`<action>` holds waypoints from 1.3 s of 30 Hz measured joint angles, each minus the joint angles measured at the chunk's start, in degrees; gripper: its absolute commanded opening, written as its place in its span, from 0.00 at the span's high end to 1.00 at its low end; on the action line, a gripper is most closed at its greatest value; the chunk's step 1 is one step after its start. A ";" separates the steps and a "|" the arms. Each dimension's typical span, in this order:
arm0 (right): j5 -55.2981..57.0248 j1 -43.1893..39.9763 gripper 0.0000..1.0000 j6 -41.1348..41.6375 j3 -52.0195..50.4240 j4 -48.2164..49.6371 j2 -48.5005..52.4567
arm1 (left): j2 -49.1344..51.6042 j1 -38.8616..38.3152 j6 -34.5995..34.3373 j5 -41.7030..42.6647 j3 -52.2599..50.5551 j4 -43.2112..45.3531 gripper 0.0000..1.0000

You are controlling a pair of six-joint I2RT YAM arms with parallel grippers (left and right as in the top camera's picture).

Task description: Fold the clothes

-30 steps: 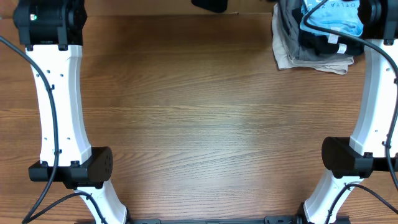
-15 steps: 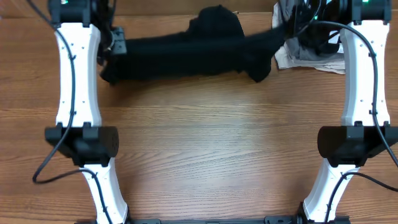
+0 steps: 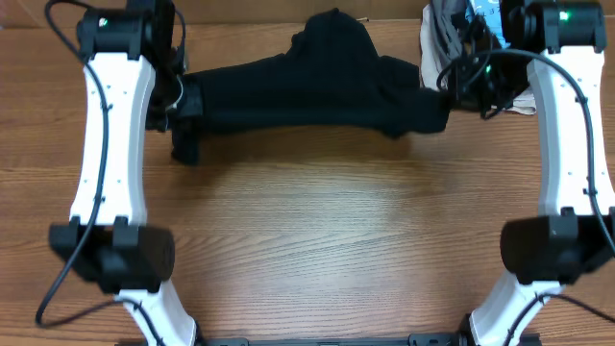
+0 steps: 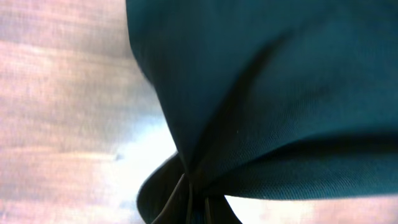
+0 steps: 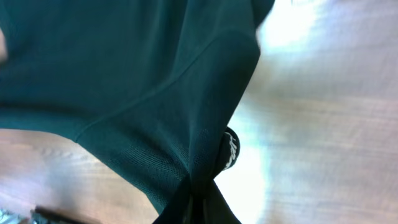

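The plain black short-sleeved T-shirt of thin soft fabric (image 3: 307,86) is stretched sideways across the far part of the brown wood-grain table (image 3: 307,240). From overhead it runs from about 10 o'clock to about 2 o'clock, with a bunched hump rising at 12 o'clock toward the far edge. We see the left claw (image 3: 183,101) at the shirt's 9 o'clock end and the right claw (image 3: 454,91) at its 3 o'clock end. Each is closed tight on a gathered corner of the cloth. In both wrist views the fabric fans out toward 12 o'clock from a narrow pinch at 6 o'clock, where the jaws hold it. In the right wrist view a small white print (image 5: 231,150) shows just beside that pinch, at about 1 o'clock from it. We cannot tell whether the shirt's middle rests on the wood or hangs just above it. A heap of grey and beige cloth (image 3: 437,43) lies at 1 o'clock, just behind the shirt's right end.
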 measured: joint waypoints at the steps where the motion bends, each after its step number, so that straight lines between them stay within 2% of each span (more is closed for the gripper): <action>1: 0.26 0.13 0.96 0.15 -2.34 0.35 -1.36 | -2.08 -0.09 0.00 0.07 -2.12 0.07 0.96; 6: 1.14 0.66 0.96 1.68 -20.85 7.04 -11.34 | -10.08 -0.57 -0.07 1.25 -15.39 2.29 0.96; 11: 1.38 0.66 0.96 3.82 -37.66 12.24 -19.04 | -13.05 -1.38 -2.12 3.67 -31.67 8.59 0.96; 18: 1.62 0.66 0.96 6.23 -53.02 16.83 -21.68 | -15.13 -1.49 -6.51 8.55 -53.46 16.70 0.96; 23: 1.60 0.66 0.96 7.23 -56.02 18.38 -21.66 | -15.21 -1.49 -8.70 11.58 -62.79 21.20 0.96; 27: 1.14 0.68 0.96 7.41 -56.04 22.91 -21.70 | -15.23 -1.49 -10.56 12.61 -64.76 25.79 0.96; 32: 0.94 1.57 0.96 7.04 -56.04 33.44 -21.70 | -15.54 -1.49 -12.20 12.59 -64.83 31.56 0.96; 39: -0.20 3.41 0.96 8.52 -56.02 46.95 -21.70 | -17.07 -1.49 -12.94 9.44 -64.76 32.89 0.96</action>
